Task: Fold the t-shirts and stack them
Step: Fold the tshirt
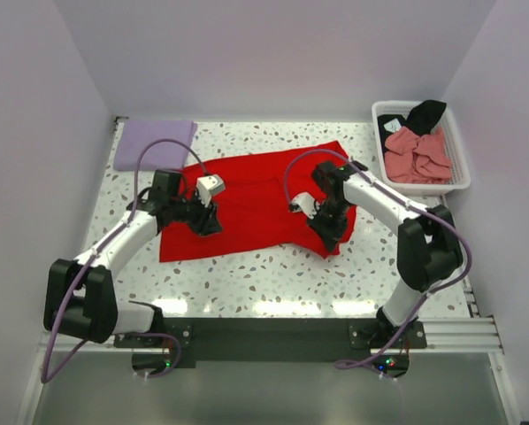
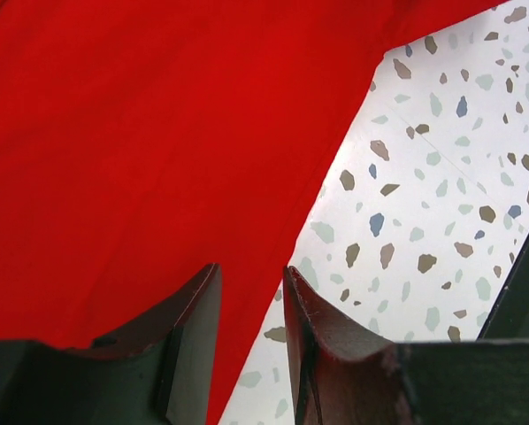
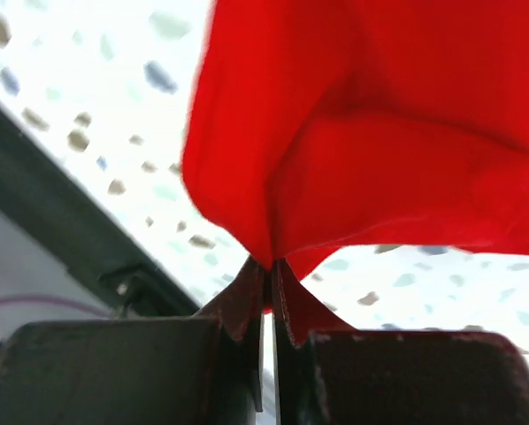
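A bright red t-shirt (image 1: 256,199) lies spread across the middle of the speckled table. My right gripper (image 1: 329,232) is at its near right corner. In the right wrist view this gripper (image 3: 271,264) is shut on a pinched fold of the red cloth (image 3: 379,115), which hangs lifted off the table. My left gripper (image 1: 207,223) sits low over the shirt's near left part. Its fingers (image 2: 251,274) are open, straddling the red cloth's (image 2: 141,133) edge where it meets the bare table. A folded lavender t-shirt (image 1: 154,143) lies at the back left.
A white slatted basket (image 1: 460,164) stands at the back right, holding a crumpled salmon-pink t-shirt (image 1: 417,155) and a black t-shirt (image 1: 424,113). White walls close in on the left, back and right. A black rail (image 1: 273,336) runs along the near edge.
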Controlling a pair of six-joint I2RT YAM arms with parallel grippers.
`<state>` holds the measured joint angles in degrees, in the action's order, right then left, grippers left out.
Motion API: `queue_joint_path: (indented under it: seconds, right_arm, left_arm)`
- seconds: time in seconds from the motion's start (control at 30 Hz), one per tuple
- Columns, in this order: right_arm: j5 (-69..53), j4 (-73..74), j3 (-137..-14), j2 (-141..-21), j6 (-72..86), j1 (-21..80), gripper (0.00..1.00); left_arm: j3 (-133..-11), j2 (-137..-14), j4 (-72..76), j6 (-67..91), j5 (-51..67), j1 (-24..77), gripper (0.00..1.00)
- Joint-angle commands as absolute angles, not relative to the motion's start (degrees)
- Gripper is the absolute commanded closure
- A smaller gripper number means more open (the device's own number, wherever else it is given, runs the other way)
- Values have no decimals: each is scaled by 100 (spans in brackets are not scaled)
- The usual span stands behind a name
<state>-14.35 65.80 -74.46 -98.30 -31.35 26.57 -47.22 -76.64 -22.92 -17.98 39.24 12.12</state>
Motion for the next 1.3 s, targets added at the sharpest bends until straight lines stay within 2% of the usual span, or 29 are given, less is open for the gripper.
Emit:
queue_joint_path:
  seconds: [0.0, 0.13, 0.27, 0.3, 0.33, 0.47, 0.6, 0.77, 0.93, 1.27]
  right_arm:
    - [-1871, 7733, -7339, -10088, -3594, 2839, 98]
    - [-2328, 8120, -7365, -10274, -3857, 2970, 99]
    - [-3204, 8726, -7558, -10502, -4218, 3313, 82]
    - [-3452, 8841, -7619, -10642, -4271, 3392, 75]
    - [-3672, 9077, -7681, -10704, -4385, 3393, 59]
    - [-3946, 9097, -8058, -10591, -4491, 3305, 53]
    - [-3815, 8712, -8462, -10591, -4255, 2517, 54]
    - [-1799, 6577, -8149, -10372, -3156, 2215, 60]
    - [-687, 5162, -8024, -10704, -2629, 2206, 61]
    - [237, 4500, -8629, -11935, -2461, 2083, 60]
  left_arm:
    - [-4693, -7383, -2592, -2118, 4096, 1108, 61]
    - [-4763, -7295, -2865, -2390, 4078, 1072, 62]
    - [-4851, -7207, -3348, -2847, 4069, 993, 63]
    - [-4852, -7207, -3383, -2874, 4078, 932, 63]
    - [-4860, -7216, -3419, -2900, 4078, 897, 62]
    - [-4957, -7294, -3568, -2953, 4236, 528, 62]
    - [-5027, -7523, -3682, -3023, 4105, 141, 62]
    - [-5054, -8023, -3438, -2874, 3360, 79, 62]
    - [-5124, -8630, -3094, -2646, 2690, 0, 63]
    - [-5633, -10045, -2602, -2479, 1986, -175, 64]
